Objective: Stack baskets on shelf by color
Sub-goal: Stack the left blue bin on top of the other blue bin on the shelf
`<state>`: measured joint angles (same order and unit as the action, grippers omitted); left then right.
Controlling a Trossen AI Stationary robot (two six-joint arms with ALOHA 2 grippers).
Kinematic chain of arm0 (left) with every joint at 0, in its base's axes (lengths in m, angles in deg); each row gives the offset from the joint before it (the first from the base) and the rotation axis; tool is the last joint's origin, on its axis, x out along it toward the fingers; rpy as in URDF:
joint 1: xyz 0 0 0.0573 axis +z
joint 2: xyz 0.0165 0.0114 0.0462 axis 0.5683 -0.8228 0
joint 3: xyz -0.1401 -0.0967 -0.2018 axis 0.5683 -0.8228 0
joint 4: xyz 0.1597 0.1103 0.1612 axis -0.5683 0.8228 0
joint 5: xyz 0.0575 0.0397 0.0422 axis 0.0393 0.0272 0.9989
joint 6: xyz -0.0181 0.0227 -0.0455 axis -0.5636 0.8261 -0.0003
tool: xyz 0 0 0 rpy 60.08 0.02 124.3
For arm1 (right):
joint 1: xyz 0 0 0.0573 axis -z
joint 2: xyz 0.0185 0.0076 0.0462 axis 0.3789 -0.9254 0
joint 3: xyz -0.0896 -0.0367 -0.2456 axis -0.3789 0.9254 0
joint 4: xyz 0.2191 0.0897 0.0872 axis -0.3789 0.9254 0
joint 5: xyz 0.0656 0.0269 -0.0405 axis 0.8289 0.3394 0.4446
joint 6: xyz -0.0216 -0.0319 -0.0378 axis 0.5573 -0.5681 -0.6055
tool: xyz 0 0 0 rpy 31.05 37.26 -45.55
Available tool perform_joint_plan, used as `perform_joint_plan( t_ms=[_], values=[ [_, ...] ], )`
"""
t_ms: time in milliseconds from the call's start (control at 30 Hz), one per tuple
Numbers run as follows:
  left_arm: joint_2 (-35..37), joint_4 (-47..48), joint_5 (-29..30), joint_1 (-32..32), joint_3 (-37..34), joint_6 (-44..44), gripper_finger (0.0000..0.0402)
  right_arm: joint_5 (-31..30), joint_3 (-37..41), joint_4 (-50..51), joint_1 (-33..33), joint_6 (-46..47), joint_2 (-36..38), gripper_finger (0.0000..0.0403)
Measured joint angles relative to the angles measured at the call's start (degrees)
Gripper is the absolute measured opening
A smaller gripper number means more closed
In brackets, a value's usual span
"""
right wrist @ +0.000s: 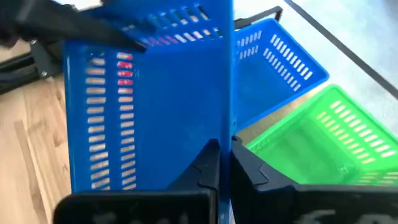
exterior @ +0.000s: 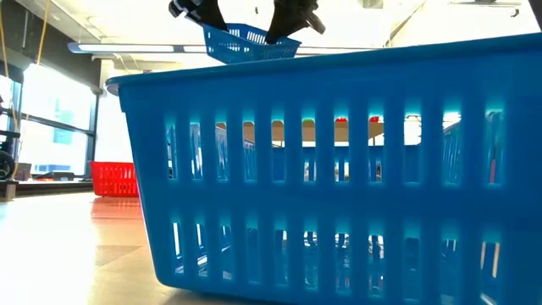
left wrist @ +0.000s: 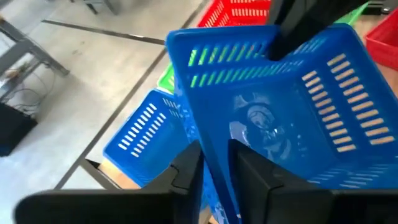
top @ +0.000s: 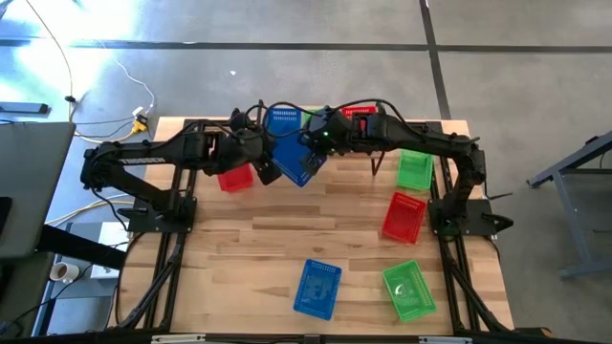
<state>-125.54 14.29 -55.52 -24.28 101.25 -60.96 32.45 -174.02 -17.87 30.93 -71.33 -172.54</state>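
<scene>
High view: the lifted blue basket (top: 295, 158) hangs tilted above the bench's (top: 287, 239) far edge, pinched by the right tool only. The right tool (right wrist: 224, 163) clamps one wall; the left tool (left wrist: 214, 165) straddles another. Release the left now, then with the right bring the lifted basket to the blue basket on the shelf (top: 283, 118).

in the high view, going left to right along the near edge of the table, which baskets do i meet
Blue perforated plastic basket → green perforated plastic basket, both lying loose on the wooden tabletop, apart from each other.
</scene>
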Motion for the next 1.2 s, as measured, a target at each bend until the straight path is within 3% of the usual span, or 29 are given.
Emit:
perform_joint_plan(
  t_ms=[467, 700, 1200],
  values=[
    [1.6, -0.3, -3.2, 4.3, 0.0, -2.1, 0.0189, -1.4, 0.0, -0.5, 2.7, 4.7, 0.0, 0.0001],
    [5.1, -2.8, -8.6, 4.3, 0.0, 0.5, 0.0189, -1.5, 0.0, -0.4, 4.7, 9.2, -0.3, 0.0],
    [13.2, 1.4, -5.2, 4.6, 0.0, 1.8, 0.0184, 0.0, 0.0, -13.3, 8.2, 27.0, -0.4, 0.0]
  ],
)
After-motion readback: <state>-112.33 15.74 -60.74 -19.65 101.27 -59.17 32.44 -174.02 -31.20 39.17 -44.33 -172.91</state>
